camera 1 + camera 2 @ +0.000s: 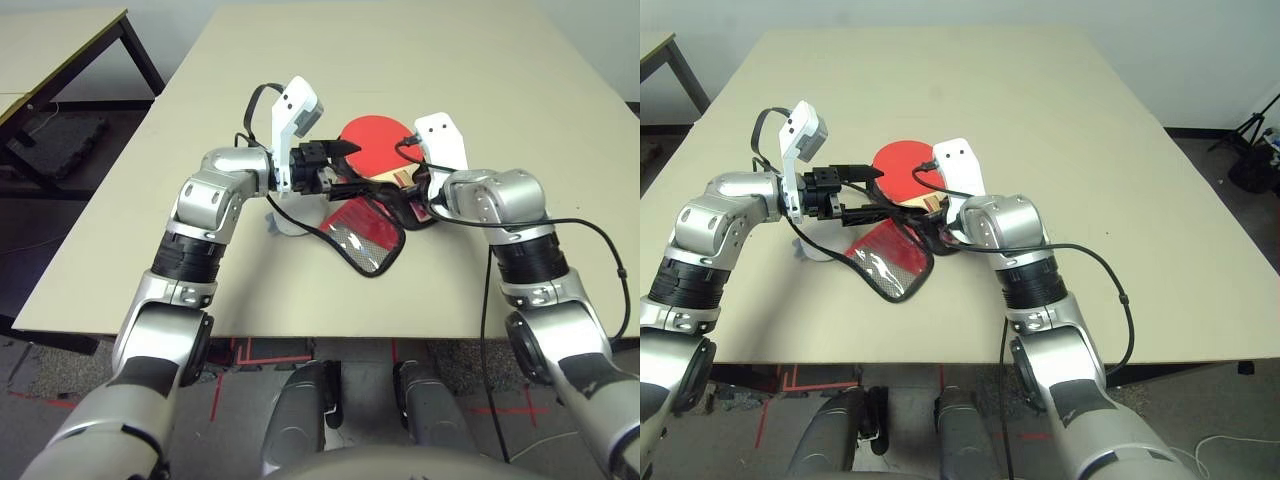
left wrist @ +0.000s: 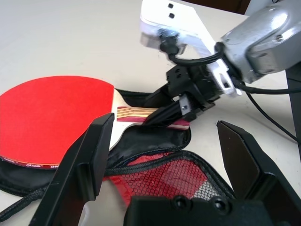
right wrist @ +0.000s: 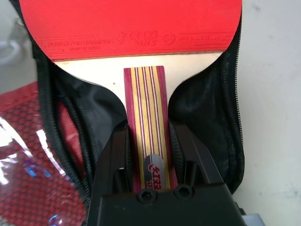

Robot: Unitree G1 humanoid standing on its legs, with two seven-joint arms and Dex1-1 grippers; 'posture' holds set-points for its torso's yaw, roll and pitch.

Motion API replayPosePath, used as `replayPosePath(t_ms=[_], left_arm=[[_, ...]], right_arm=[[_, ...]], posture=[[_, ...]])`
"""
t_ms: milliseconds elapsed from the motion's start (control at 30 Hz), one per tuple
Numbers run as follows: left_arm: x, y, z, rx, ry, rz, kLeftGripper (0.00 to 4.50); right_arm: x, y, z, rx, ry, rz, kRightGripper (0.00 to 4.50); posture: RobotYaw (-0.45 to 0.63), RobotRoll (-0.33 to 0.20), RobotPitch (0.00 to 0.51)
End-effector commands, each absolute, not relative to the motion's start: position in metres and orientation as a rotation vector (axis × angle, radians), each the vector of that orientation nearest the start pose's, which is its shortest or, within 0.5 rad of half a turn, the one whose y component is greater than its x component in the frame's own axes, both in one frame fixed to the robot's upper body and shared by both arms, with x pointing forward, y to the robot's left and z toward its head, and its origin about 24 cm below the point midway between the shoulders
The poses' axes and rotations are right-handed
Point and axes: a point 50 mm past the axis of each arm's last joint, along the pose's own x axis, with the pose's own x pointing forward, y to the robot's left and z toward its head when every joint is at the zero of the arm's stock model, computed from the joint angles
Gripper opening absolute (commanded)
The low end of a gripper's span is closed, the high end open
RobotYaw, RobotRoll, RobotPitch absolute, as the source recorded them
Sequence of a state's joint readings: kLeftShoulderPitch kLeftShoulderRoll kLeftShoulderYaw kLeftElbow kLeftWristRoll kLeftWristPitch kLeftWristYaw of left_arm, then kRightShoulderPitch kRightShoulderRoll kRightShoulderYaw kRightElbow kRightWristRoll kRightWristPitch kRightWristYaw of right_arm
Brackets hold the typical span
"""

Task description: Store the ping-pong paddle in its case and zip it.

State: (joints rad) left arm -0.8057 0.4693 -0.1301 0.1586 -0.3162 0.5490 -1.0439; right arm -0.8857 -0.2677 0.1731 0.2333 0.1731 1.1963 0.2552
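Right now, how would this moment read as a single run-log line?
right end effector: shut on paddle handle | ping-pong paddle: lying on opened case | left end effector: open, holding nothing | zipper: undone

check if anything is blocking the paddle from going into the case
Nothing visible does. The right gripper is shut on the handle of the ping-pong paddle, whose blade already lies over the black lining of the open case. The case's mesh flap is folded aside toward the robot. The open left gripper hovers close by.
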Motion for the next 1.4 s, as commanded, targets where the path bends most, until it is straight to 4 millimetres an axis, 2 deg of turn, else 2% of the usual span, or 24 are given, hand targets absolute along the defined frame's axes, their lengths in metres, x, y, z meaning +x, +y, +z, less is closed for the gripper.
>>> replayPosePath(t_ms=[33, 633, 933, 1000, 1167, 1233, 1400], left_arm=[[0.334, 0.13, 0.198, 0.248, 0.092, -1.177, 4.5], [0.332, 0.133, 0.2, 0.252, 0.099, -1.16, 4.5], [0.338, 0.139, 0.211, 0.265, 0.066, -1.123, 4.5], [0.342, 0.147, 0.218, 0.272, 0.049, -1.089, 4.5], [0.354, 0.176, 0.24, 0.284, 0.006, -0.966, 4.5], [0.358, 0.194, 0.248, 0.285, 0.0, -0.903, 4.5], [0.36, 0.238, 0.248, 0.303, 0.048, -0.779, 4.5]], right_arm=[[0.364, -0.109, 0.157, -0.27, 0.573, 0.398, 1.15], [0.369, -0.112, 0.142, -0.287, 0.593, 0.405, 1.15], [0.365, -0.114, 0.148, -0.291, 0.57, 0.433, 4.02], [0.364, -0.118, 0.154, -0.291, 0.551, 0.434, 4.45], [0.361, -0.13, 0.171, -0.285, 0.493, 0.428, 4.45], [0.359, -0.136, 0.177, -0.276, 0.476, 0.42, 4.45], [0.354, -0.144, 0.186, -0.271, 0.434, 0.412, 4.45]], posture=[[-0.04, 0.0, 0.125], [-0.02, 0.0, 0.128], [-0.02, 0.0, 0.118], [-0.02, 0.0, 0.116], [-0.01, 0.0, 0.11], [-0.01, 0.0, 0.107], [0.0, 0.0, 0.104]])
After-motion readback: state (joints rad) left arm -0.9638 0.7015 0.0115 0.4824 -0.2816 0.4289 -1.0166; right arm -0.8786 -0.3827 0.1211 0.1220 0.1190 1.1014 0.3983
